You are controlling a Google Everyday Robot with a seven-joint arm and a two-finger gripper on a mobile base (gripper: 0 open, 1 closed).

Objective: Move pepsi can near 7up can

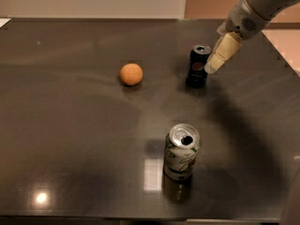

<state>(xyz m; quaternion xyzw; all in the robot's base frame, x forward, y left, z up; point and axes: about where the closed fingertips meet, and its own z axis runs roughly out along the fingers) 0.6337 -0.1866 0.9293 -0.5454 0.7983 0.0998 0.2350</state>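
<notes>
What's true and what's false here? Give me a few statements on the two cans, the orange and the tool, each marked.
1. The tool is close beside the pepsi can, level with its upper half. True.
2. The pepsi can lies on its side. False: it stands upright on the table.
3. The 7up can stands nearer the camera than the pepsi can, with its top opened. True.
4. The orange sits between the two cans. False: it is off toward the picture's left of the pepsi can, apart from both.
5. The two cans touch. False: bare table separates them.
</notes>
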